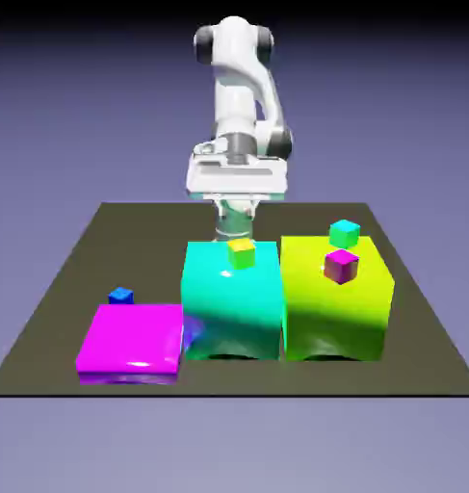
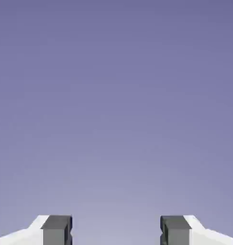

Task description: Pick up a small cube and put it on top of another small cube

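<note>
Exterior view, blue cube (image 1: pixel 120 296), hand (image 1: pixel 237 209) well apart

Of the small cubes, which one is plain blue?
The tiny blue cube at the exterior view's left, just behind the flat magenta block; the yellow, teal and magenta ones appear farther right.

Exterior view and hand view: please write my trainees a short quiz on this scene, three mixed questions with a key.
1. True or false: the pincer is gripping a cube.
2. Which tiny cube is partly hidden by the slab in the exterior view?
A) yellow
B) blue
C) magenta
3. Fill in: the exterior view shows ____ tiny cubes in all.

Key: 1 false; 2 B; 3 four
</note>
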